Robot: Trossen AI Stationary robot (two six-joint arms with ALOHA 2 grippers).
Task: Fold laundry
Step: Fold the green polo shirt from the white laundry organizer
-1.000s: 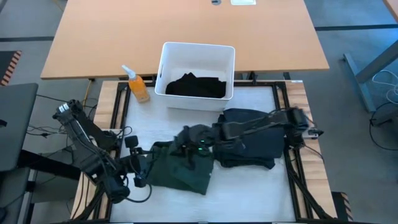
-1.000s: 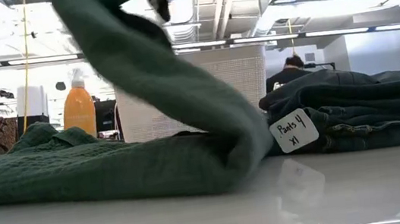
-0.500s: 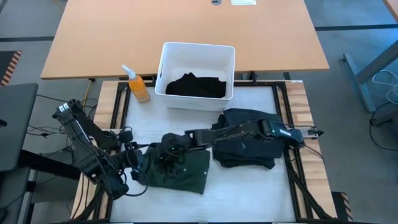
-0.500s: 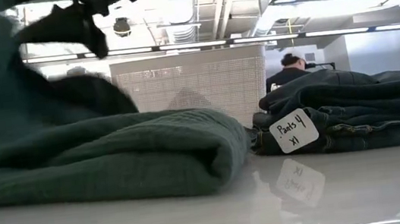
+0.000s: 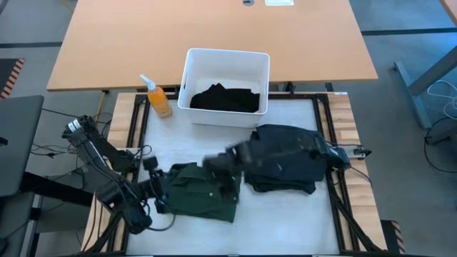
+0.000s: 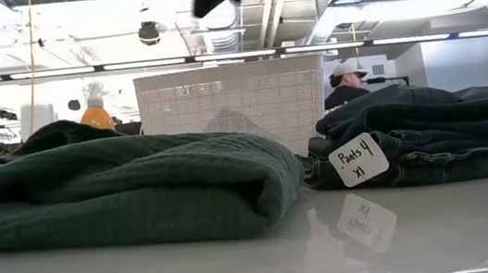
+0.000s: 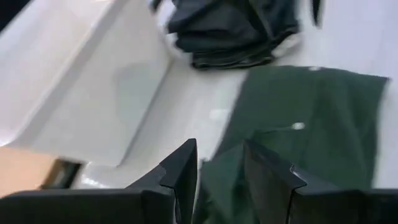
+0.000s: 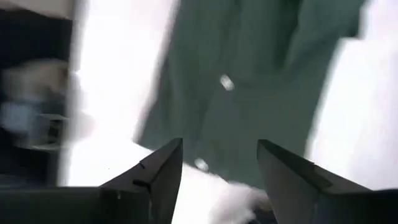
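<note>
Dark green knit cloth garment (image 5: 203, 196), soft, limp; left gripper (image 7: 219, 168) hovers over its edge, right gripper (image 8: 219, 163) released.

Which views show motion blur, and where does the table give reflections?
High view: the right arm is smeared over the green garment. Right wrist view: everything beyond the fingers is streaked. Low view: sharp, and the glossy table mirrors the paper tag. Left wrist view: slightly soft.

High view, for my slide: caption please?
Left claw hovers over folded green shirt; open right claw lifts away beside dark pants pile.
</note>
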